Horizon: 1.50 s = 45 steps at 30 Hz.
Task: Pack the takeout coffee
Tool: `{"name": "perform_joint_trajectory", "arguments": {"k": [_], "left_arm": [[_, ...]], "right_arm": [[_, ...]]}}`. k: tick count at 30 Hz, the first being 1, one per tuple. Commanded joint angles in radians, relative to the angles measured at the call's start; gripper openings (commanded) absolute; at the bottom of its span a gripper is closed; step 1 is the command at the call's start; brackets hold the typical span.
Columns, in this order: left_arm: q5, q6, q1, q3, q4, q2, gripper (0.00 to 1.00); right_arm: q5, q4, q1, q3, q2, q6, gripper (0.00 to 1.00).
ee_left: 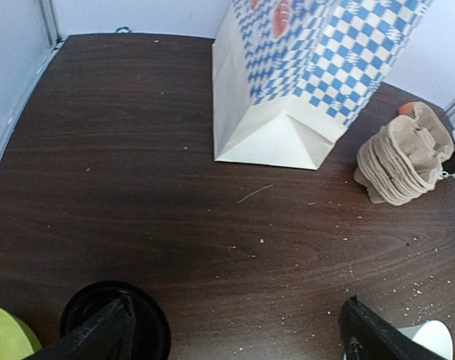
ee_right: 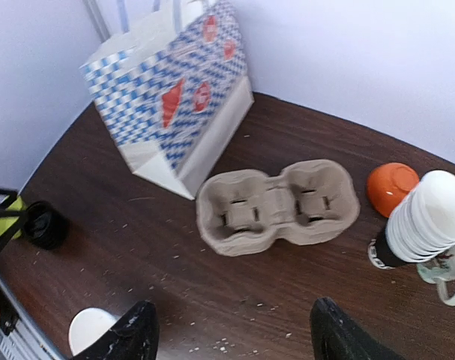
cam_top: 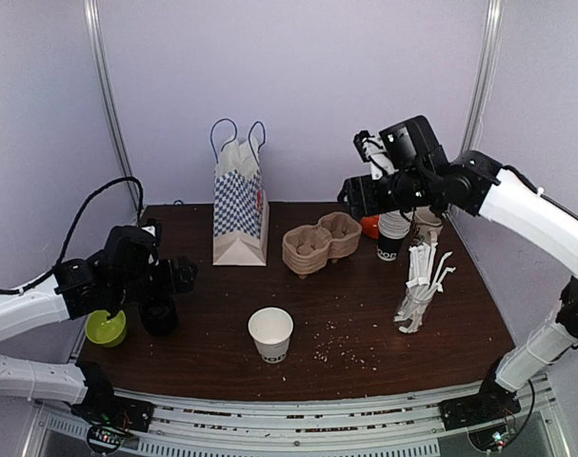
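The takeout cup (cam_top: 270, 333) is white paper with an open top and stands alone at the front middle of the table; its rim also shows (ee_right: 91, 330). The brown pulp two-hole carrier tray (cam_top: 322, 242) (ee_right: 276, 204) lies empty behind it. A black round-topped piece (cam_top: 159, 317) (ee_left: 115, 324) stands by my left gripper (cam_top: 170, 290) (ee_left: 234, 341), which is open low over the table with bare wood between its fingers. My right gripper (cam_top: 363, 195) (ee_right: 234, 341) hangs open and empty, high above the table, near side of the tray.
A blue-and-white checked paper bag (cam_top: 239, 214) stands at the back left of the tray. An orange bowl (ee_right: 392, 187), a stack of white cups (ee_right: 426, 221) and a glass of wrapped straws (cam_top: 420, 290) crowd the right. A green bowl (cam_top: 106, 327) sits at the left edge.
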Motion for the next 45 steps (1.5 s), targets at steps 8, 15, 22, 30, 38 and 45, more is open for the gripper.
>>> {"name": "perform_joint_trajectory", "arguments": {"k": [8,15,22,30,38,45], "left_arm": [[0.09,-0.055,0.256,-0.015,-0.216,-0.045,0.96],[0.19,-0.049,0.415,-0.051,-0.164,-0.026,0.79],[0.278,-0.079,0.477,-0.12,-0.041,0.053,0.73],[0.389,-0.096,0.476,-0.22,0.069,0.088,0.49],[0.476,-0.144,0.46,-0.328,0.168,0.048,0.34],[0.41,-0.214,0.283,-0.323,0.23,0.093,0.32]], "right_arm": [[-0.057,0.374,0.214,-0.426,-0.129,0.11,0.7],[-0.127,0.473,0.245,-0.472,-0.065,0.143,0.67],[-0.164,0.494,0.264,-0.428,-0.016,0.133,0.66],[-0.17,0.476,0.276,-0.39,-0.018,0.122,0.66],[-0.175,0.473,0.289,-0.371,-0.001,0.122,0.65],[-0.207,0.478,0.301,-0.353,0.052,0.141,0.65]]}}
